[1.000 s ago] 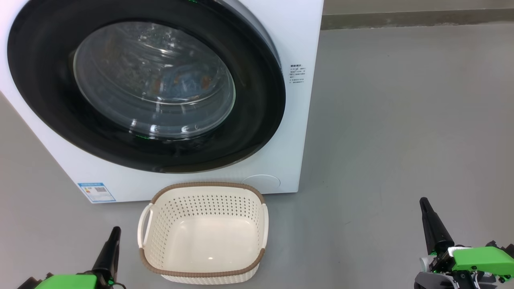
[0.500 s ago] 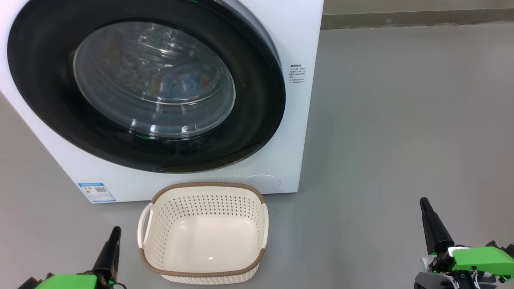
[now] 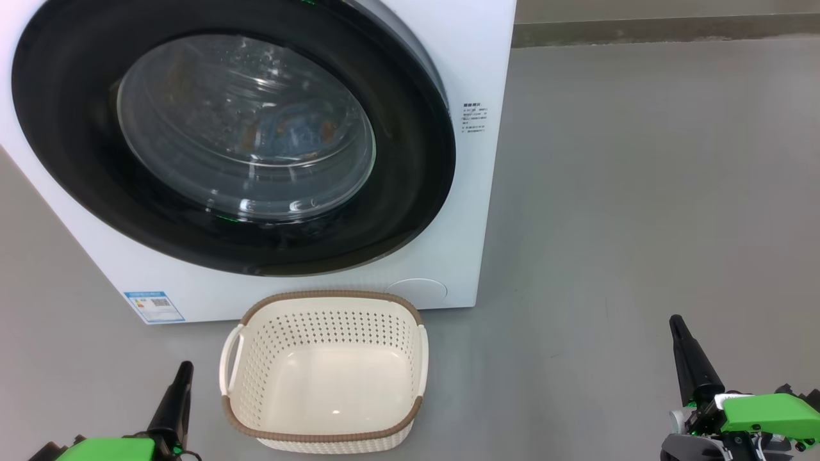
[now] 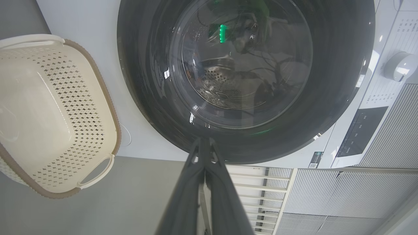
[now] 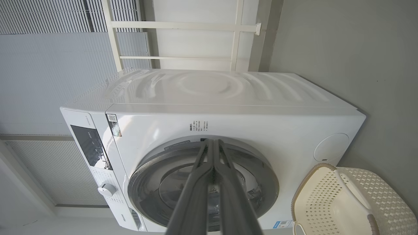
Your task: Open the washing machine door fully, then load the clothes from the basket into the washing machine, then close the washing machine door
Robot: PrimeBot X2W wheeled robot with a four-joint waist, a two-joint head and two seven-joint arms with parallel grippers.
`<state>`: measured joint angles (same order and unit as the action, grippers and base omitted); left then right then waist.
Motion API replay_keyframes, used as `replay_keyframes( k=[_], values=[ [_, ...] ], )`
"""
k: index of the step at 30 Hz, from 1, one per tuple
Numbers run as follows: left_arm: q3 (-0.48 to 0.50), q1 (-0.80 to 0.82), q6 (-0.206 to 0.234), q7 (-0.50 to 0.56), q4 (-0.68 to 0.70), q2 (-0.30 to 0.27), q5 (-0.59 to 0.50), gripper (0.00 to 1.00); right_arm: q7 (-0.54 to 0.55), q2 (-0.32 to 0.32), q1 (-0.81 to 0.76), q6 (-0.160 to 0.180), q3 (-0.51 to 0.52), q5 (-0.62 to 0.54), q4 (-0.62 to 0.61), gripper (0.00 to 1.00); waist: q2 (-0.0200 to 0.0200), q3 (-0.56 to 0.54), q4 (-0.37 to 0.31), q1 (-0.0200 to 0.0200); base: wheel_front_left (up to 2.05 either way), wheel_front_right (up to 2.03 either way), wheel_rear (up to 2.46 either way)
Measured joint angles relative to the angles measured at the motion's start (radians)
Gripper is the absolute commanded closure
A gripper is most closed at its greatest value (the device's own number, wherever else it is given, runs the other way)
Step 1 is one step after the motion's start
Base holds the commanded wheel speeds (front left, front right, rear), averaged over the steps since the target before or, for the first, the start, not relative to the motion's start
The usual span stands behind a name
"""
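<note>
The white washing machine (image 3: 461, 57) stands ahead with its round black door (image 3: 410, 179) shut against the front. Through the glass window, blue and orange clothes (image 3: 288, 131) lie in the drum. The cream perforated basket (image 3: 323, 314) with a brown rim sits on the floor before the machine, and nothing lies in it. My left gripper (image 3: 182, 370) is at the lower left, shut, holding nothing, left of the basket. My right gripper (image 3: 676, 323) is at the lower right, shut and holding nothing, well right of the basket. In the wrist views both finger pairs (image 4: 204, 143) (image 5: 212, 143) are pressed together.
Grey floor (image 3: 640, 192) spreads wide to the machine's right. A blue label (image 3: 154, 306) marks the machine's lower left corner. A control panel and dial (image 5: 106, 189) show in the right wrist view. Ribbed wall panels and a white rail (image 5: 183, 26) stand behind the machine.
</note>
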<state>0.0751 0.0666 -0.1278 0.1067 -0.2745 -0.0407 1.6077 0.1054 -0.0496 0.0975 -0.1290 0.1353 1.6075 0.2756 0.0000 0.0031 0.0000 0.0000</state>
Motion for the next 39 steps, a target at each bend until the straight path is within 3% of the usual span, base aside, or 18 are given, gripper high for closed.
replay_keyframes(
  k=[39],
  values=[
    [0.002,0.0,0.0,0.0,0.0,0.001,0.0,1.0,0.0,0.001,0.0,0.0,0.001,0.0,0.0,1.0,0.0,0.0,0.0,0.0,0.0,0.0,0.0]
  ],
)
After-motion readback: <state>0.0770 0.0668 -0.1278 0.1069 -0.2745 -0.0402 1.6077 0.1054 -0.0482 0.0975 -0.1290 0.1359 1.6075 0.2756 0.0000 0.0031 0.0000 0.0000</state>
